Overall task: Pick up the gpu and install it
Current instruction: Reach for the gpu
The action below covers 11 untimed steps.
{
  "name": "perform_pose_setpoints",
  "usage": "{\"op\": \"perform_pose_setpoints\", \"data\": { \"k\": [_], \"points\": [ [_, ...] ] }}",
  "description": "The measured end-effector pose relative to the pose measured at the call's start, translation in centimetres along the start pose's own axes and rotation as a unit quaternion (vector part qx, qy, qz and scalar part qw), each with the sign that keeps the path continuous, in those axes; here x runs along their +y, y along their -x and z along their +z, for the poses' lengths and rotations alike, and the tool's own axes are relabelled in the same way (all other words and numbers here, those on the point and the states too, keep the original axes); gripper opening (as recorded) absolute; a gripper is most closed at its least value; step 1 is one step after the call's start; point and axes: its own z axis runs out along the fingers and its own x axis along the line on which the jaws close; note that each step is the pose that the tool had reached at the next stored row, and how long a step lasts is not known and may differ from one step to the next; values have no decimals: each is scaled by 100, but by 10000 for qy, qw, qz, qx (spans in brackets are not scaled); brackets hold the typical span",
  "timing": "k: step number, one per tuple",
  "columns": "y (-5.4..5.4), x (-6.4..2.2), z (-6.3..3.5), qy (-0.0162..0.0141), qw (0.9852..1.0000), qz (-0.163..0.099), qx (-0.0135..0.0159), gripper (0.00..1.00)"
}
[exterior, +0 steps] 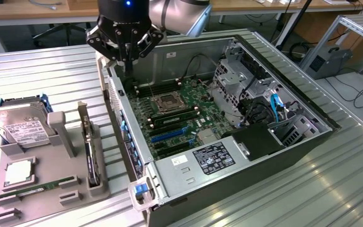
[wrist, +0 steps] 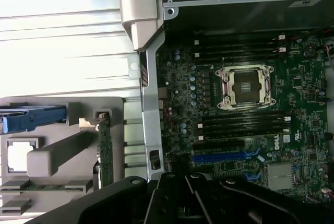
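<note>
Black pincer [exterior: 129, 66]: you see its glossy jointed fingers drawn fully together with nothing between them. It hangs over the back corner of the open case, above the board's top edge.
Slim black gpu card [exterior: 91, 153]: it stands on edge in a slot of the grey fixture, silvery metal bracket at its far end, well apart from the pincer.
Grey blocky fixture [exterior: 49, 165]: matte moulded tray, just beside the case on the exterior view's left. You also find in it a silver hard drive with a white label [exterior: 21, 127], a square chip [exterior: 19, 172] and a narrow green RAM stick [exterior: 27, 190].
Sheet-steel tower case [exterior: 194, 198]: it lies on its side, open, with the green motherboard [exterior: 181, 118] and its square metal socket [exterior: 168, 103] exposed.
Ribbed metal table [exterior: 49, 75]: shiny corrugated surface under everything.
</note>
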Motion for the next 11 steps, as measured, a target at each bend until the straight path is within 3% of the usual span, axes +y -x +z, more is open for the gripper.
{"op": "perform_pose_setpoints", "data": {
  "k": [11],
  "points": [
    [-82,-6,-2,0,10000,0,0,11]
  ]
}}
